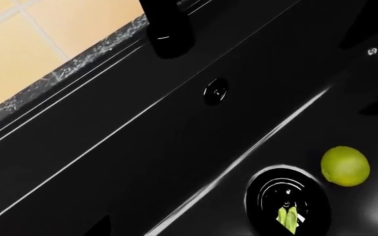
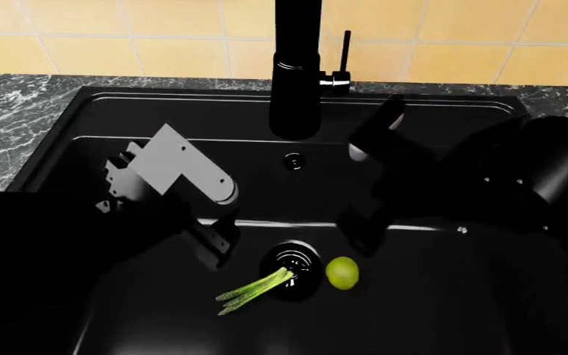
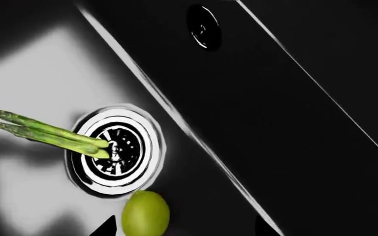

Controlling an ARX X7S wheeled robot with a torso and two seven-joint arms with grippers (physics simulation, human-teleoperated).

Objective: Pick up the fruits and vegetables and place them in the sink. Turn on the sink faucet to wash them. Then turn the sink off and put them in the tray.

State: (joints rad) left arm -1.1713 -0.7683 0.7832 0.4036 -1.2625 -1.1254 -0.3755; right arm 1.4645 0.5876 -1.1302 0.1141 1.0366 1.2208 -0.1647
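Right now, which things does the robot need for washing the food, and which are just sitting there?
For the job:
- lemon-like fruit, in the sink
- asparagus stalks, cut ends over the drain
- sink faucet with its side lever

Just there:
- marble countertop
- yellow wall tiles
- overflow hole

The tray is not in view.

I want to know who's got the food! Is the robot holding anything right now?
Nothing is held. The lemon and asparagus lie loose on the sink floor by the drain, away from both arms.
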